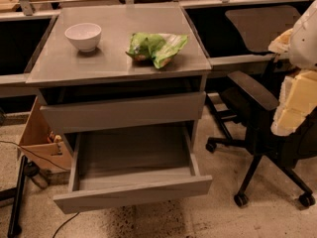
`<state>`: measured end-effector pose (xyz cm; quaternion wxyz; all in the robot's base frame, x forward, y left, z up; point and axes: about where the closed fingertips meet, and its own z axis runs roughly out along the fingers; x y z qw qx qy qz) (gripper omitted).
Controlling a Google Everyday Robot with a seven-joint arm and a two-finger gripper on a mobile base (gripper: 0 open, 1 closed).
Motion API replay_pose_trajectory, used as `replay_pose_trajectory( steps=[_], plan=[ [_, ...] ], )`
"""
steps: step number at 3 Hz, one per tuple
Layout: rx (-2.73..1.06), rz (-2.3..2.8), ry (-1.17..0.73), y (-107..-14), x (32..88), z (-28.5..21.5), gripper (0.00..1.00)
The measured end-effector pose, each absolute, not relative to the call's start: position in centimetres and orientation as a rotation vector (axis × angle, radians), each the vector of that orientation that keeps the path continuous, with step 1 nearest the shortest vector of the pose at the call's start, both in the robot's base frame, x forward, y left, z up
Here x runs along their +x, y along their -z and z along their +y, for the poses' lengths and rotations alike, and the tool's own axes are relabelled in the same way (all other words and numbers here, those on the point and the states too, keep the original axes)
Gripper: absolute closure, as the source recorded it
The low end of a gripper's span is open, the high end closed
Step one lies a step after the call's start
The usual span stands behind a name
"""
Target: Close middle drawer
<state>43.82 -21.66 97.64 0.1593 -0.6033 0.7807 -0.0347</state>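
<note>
Grey desk (69, 66) with drawers, seen from the front. The middle drawer (132, 193) stands pulled far out below the desk's front edge, its grey inside bare. The upper drawer (124, 112) juts out slightly. A white bowl (83, 36) sits near the far left corner; a green bag (156, 47) lies toward the right edge. The claw (296, 100) hangs well right of the desk, over an office chair (262, 128); it is fully open.

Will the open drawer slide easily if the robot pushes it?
Probably: the middle drawer looks empty, so likely light. Its flat front looks stiff, so it shouldn't bend. The gripper hangs at the right, apart from it.
</note>
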Motion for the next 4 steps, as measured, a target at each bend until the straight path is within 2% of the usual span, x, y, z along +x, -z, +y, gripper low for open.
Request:
replay_pose_trajectory(
  steps=[3,4],
  plan=[
    [-1.703,2.245,0.158,-99.3,42.2,-22.2,0.00],
    [-1.747,2.233,0.057,-95.8,42.8,-21.4,0.00]
  ],
)
